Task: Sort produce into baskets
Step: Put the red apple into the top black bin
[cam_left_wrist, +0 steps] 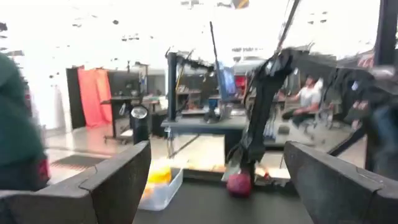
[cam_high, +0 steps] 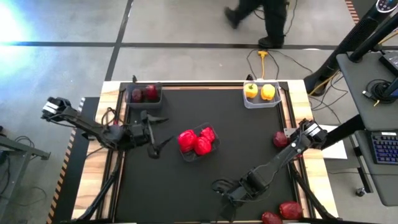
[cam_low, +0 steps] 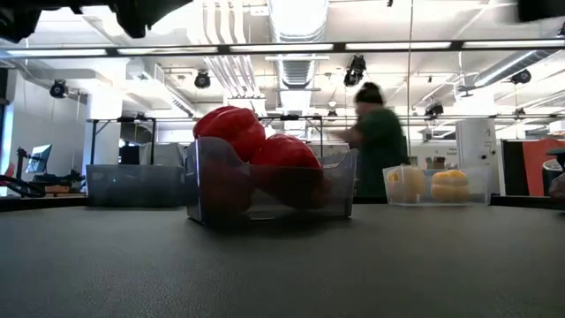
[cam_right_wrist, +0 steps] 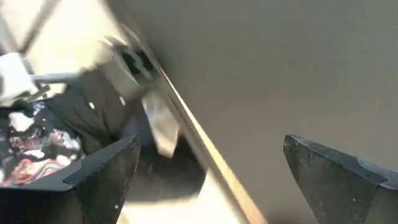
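L end effector [cam_high: 160, 135]: released, empty, over tabletop [cam_high: 249, 149] just L of center basket [cam_high: 199, 147]; fingers [cam_left_wrist: 118, 180] spread wide in L wrist view. R end effector [cam_high: 222, 190]: released, empty, low over near-center tabletop; fingers [cam_right_wrist: 102, 177] apart in R wrist view.

Center basket: clear, holds red bell peppers [cam_high: 197, 142], piled above rim in low view. Dark basket [cam_high: 144, 95] at far-L corner: holds maroon fruits [cam_high: 150, 93]. Clear basket w/ whitish rim [cam_high: 262, 94] at far-R corner: holds 2 yellow peppers [cam_high: 259, 91].

Loose produce: 1 maroon fruit [cam_high: 280, 139] on tabletop near R edge, beside R arm; 2 red items [cam_high: 281, 213] at near-R corner, on the black mat.

Beyond tabletop: person [cam_low: 378, 141] walking past, keyboard [cam_high: 384, 148] on side desk at R.
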`<state>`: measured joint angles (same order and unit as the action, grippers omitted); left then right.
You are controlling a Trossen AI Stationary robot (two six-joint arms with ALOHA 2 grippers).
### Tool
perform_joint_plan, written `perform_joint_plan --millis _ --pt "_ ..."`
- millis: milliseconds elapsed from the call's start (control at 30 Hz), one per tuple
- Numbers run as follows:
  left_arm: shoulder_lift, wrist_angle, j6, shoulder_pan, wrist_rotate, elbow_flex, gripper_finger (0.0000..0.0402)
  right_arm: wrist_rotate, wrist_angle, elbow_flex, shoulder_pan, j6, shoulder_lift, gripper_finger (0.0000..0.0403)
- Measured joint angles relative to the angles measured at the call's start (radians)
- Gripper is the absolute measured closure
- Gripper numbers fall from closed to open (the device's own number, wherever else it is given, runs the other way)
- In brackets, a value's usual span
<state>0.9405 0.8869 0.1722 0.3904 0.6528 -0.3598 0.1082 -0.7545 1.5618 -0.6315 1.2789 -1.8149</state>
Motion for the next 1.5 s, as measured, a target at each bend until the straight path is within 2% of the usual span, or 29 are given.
perform_joint_plan --millis 133,267,367,500,667,867,1033,1333,1500 --pt "-0.020 -0.020 0.006 -0.001 -0.006 -0.032 0.0052 0.186 -0.119 -0.004 -0.060 0.338 0.000 0.0015" --pt "-0.012 -0.100 0.018 -0.001 -0.007 -0.062 0.0055 0.361 -0.171 -0.017 -0.126 0.600 0.000 0.0015" --pt "0.000 -0.137 0.018 -0.001 -0.007 -0.089 0.0058 0.397 -0.171 -0.018 -0.166 0.736 0.000 0.0015" --pt "0.028 -0.172 0.018 -0.001 -0.008 -0.116 0.0060 0.398 -0.173 -0.026 -0.224 0.822 -0.005 0.0015" --pt "0.067 -0.180 0.028 -0.002 -0.007 -0.142 0.0061 0.400 -0.174 -0.028 -0.269 0.875 -0.046 0.0015" --pt "0.125 -0.182 0.033 -0.007 0.016 -0.178 0.0061 0.398 -0.172 -0.029 -0.280 0.866 -0.091 0.0015" --pt "0.168 -0.206 0.034 -0.013 0.019 -0.205 0.0061 0.449 -0.193 -0.029 -0.283 0.807 -0.132 0.0015" --pt "0.220 -0.217 0.046 -0.025 0.021 -0.231 0.0061 0.449 -0.184 -0.029 -0.281 0.652 -0.243 0.0015" --pt "0.219 -0.216 0.047 -0.026 0.038 -0.237 0.0061 0.448 -0.183 -0.029 -0.269 0.620 -0.274 0.0036"
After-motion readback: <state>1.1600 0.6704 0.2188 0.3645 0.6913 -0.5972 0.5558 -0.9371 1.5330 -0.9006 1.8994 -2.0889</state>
